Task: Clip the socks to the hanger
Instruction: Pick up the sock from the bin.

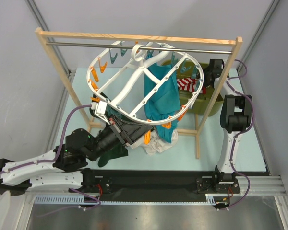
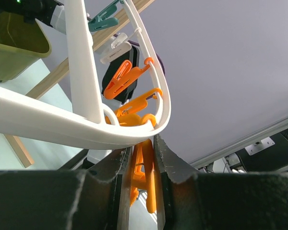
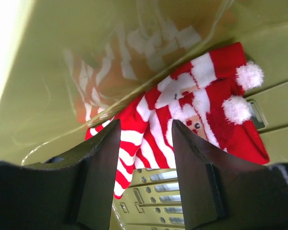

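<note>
Over on the left, the left gripper (image 2: 143, 160) was clamped tight on an orange clip (image 2: 144, 179) just under the hanger (image 1: 90, 72) rim, and the frame hung tilted from the metal rod (image 1: 77, 44). If that pinch slid, the clip could snap shut or the hanger swing away. Across to the right, the right gripper (image 3: 145, 143) had its jaws apart, astride the striped socks (image 3: 182, 108) lying in the green bin (image 3: 48, 72). Closing there, it looked likely to catch only an edge, and the fabric could slip free on the lift.
</note>
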`<action>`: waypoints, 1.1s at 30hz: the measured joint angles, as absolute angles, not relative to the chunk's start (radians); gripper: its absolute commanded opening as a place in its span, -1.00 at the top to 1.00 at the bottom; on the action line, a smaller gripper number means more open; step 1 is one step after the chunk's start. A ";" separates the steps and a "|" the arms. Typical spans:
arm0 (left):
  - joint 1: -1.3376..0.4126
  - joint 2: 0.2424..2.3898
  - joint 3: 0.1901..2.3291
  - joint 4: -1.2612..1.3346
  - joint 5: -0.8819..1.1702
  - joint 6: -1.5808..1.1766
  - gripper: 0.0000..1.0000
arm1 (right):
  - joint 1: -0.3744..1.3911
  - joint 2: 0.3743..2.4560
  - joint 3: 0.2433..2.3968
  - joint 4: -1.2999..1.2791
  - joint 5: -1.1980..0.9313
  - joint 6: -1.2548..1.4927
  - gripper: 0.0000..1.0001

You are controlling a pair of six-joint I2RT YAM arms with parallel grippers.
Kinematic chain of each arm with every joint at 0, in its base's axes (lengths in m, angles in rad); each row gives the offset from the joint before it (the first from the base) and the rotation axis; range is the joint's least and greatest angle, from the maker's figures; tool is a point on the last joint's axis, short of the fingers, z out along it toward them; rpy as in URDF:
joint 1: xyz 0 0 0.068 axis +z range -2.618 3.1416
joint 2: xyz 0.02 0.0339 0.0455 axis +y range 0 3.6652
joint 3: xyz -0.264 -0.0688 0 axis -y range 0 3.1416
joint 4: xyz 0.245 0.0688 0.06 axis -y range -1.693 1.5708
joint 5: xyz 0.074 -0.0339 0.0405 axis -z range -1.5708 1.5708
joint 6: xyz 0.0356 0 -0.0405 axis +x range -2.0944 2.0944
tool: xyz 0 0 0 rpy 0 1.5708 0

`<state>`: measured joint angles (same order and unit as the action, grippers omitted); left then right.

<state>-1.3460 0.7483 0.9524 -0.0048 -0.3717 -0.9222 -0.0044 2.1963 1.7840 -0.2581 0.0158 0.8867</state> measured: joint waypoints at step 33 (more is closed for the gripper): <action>-1.346 0.748 0.952 0.016 -0.370 -0.916 1.00 | -0.003 2.189 1.876 -0.272 -0.023 0.753 1.00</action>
